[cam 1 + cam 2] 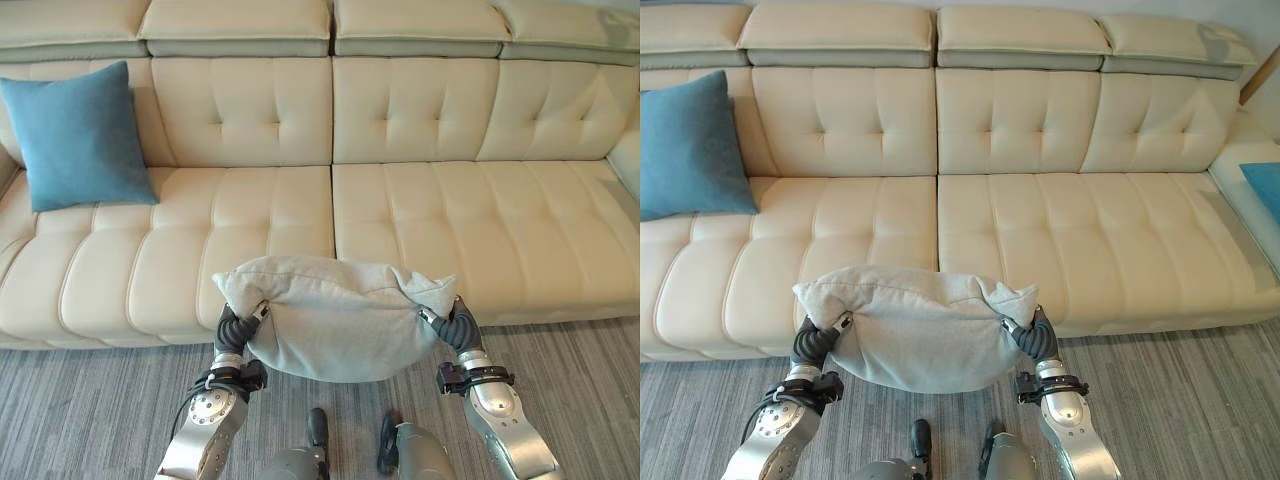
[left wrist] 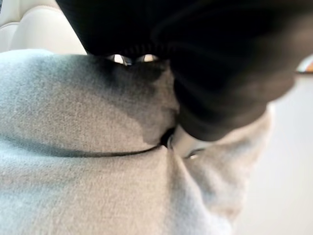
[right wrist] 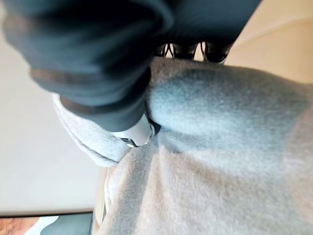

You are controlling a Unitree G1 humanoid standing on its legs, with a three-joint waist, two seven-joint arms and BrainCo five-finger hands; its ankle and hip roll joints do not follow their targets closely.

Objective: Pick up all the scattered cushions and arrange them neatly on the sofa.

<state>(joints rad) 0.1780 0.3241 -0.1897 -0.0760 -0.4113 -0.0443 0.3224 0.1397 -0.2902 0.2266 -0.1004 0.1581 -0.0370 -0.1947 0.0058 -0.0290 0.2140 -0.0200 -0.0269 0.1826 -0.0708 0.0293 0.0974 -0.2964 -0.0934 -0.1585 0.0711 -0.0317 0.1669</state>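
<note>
A light grey cushion [image 1: 335, 320] hangs in the air in front of the cream sofa [image 1: 450, 220], just before the seat's front edge near the middle. My left hand [image 1: 238, 330] grips its left end and my right hand [image 1: 455, 325] grips its right end. In the left wrist view the thumb [image 2: 183, 142] digs into the grey fabric [image 2: 73, 147]. The right wrist view has the thumb [image 3: 134, 134] pinching the fabric [image 3: 220, 147] the same way. A blue cushion [image 1: 80, 135] leans upright against the sofa's back at the far left.
Grey striped carpet [image 1: 580, 380] lies in front of the sofa. At the far right a blue thing [image 1: 1265, 185] rests on the sofa's side section. The seats between the blue cushion and the right end are bare.
</note>
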